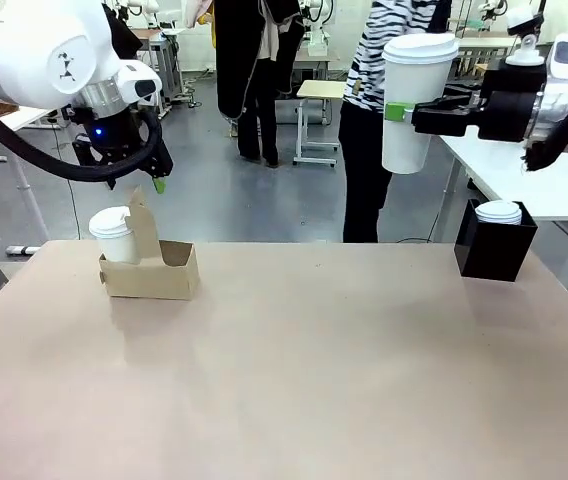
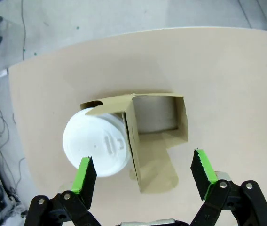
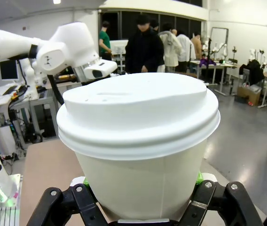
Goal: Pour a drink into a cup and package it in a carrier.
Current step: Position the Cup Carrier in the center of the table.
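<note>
Over on the right, the right claw (image 1: 399, 112) is clamped around a tall white lidded cup (image 1: 409, 140), holding it upright and high in the air, well above the desk (image 1: 314, 380). From that wrist the cup (image 3: 138, 150) sits square between the fingers, with its lid on top. Below it on the desk stands a black box (image 1: 494, 250) with a white lid (image 1: 499, 211) showing at its top.

On the left, the left claw (image 1: 136, 178) hangs with its jaws spread wide, holding nothing, just above the brown cardboard carrier (image 1: 154, 272). A second lidded cup (image 1: 114, 235) stands in the carrier's left slot. Seen from that wrist, the carrier (image 2: 180, 122) lies straight under the left claw (image 2: 143, 172), its handle between the two fingers and not touching them.
</note>
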Tool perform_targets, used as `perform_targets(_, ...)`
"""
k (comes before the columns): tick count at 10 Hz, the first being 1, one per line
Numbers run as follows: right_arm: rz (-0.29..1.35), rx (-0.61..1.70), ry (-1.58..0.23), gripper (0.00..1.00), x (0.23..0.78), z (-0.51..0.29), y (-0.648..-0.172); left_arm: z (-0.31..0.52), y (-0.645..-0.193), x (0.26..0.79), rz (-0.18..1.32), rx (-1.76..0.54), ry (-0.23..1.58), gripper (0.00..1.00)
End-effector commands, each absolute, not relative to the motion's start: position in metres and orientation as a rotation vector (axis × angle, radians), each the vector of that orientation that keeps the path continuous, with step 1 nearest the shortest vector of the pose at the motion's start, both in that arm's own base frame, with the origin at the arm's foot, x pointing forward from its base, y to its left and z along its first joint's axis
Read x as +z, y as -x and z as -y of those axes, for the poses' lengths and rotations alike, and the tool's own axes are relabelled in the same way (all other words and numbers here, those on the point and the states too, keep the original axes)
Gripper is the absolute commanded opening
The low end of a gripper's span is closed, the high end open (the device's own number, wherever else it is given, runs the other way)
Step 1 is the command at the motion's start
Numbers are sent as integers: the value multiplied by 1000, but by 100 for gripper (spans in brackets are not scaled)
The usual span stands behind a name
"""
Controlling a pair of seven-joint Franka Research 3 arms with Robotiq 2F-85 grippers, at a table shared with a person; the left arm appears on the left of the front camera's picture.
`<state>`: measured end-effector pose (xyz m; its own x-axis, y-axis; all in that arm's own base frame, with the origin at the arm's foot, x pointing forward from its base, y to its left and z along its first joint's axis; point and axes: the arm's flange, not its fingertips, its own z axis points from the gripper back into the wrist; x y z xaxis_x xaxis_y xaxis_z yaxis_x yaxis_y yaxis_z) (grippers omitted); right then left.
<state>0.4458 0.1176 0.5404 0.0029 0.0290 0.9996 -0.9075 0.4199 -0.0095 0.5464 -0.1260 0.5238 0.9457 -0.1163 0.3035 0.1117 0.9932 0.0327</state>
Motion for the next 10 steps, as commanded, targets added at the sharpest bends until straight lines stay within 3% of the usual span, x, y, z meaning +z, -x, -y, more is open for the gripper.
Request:
perform_targets(1, 1384, 899, -873, 81, 546, -120, -449, 126, -558, 521, 281, -40, -63, 100)
perform_targets(2, 1384, 899, -873, 81, 546, -120, -449, 126, -546, 524, 310, -116, -15, 100)
perform_targets(8, 1384, 899, -873, 81, 546, -120, -449, 129, -561, 515, 286, -59, -15, 100)
perform_targets(10, 1384, 899, -873, 81, 546, -120, -449, 123, -566, 506, 252, -48, -6, 41)
